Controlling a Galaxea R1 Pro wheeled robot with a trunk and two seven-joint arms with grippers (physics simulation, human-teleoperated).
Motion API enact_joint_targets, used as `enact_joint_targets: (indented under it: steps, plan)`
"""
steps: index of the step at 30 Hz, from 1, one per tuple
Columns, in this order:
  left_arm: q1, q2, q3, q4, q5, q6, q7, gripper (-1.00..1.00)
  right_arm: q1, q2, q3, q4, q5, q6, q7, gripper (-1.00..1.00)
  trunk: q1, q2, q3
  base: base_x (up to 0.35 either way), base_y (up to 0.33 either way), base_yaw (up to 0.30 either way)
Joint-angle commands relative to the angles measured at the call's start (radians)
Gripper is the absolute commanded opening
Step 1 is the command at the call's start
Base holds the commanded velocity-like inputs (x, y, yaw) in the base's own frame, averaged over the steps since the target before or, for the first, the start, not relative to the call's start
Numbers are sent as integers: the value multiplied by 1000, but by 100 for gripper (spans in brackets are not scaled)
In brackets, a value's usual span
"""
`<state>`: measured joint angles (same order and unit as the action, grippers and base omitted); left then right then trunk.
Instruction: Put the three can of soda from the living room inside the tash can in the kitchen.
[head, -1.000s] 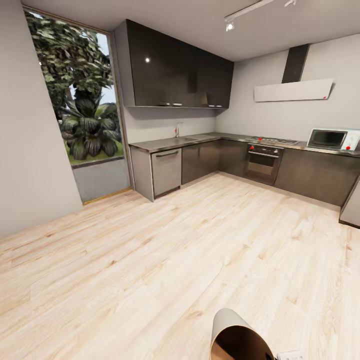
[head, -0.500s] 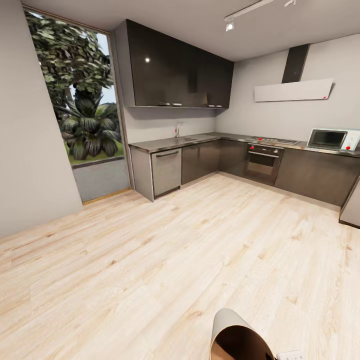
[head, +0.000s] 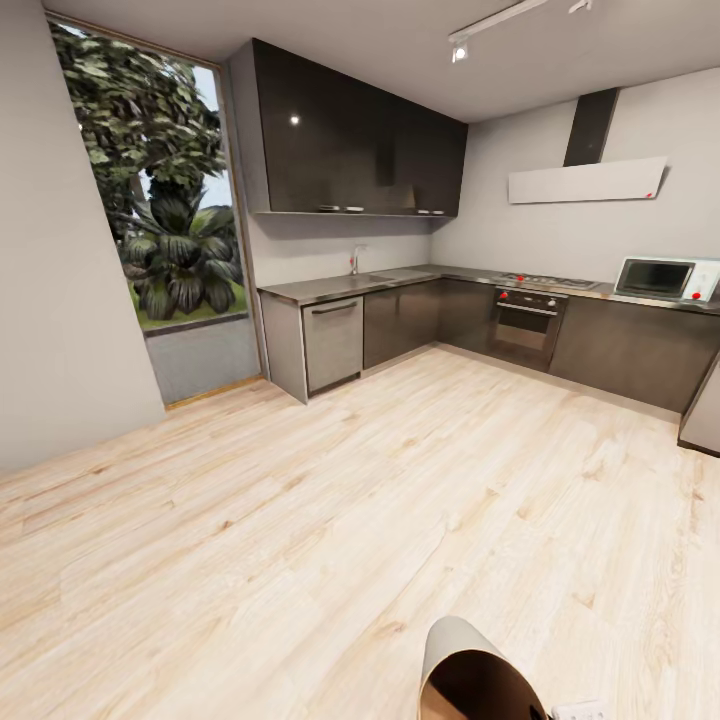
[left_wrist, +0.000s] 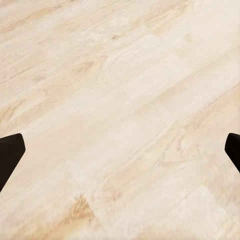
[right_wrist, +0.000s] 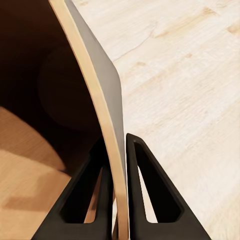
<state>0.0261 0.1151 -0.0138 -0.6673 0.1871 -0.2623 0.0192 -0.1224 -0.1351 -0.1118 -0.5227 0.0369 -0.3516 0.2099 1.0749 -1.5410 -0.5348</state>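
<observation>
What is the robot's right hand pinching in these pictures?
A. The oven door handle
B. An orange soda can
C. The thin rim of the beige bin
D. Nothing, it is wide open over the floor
C: in the right wrist view the right gripper has its jaws closed on the thin wall of the tash can, one on the brown inside and one on the pale outside.

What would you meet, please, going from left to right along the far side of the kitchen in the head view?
Tall window → dishwasher → sink tap → built-in oven → microwave.
</observation>
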Motion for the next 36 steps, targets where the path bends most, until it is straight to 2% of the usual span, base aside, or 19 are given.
enact_joint_targets:
  steps: [1,9,24,36]
  plan:
    - [0,0,0,0,0,0,0,100,0,0,-1,-2,-5,0,10,-100,0,0,0,0,-7,0]
    - [0,0,0,0,0,0,0,100,0,0,-1,-2,-5,0,9,-100,0,0,0,-41,-121,0]
    - [0,-1,0,0,1,1,1,100,0,0,-1,-2,-5,0,9,-100,0,0,0,-205,-157,0]
    - [1,-2,0,-1,1,-1,1,100,0,0,-1,-2,-5,0,9,-100,0,0,0,-27,-57,5]
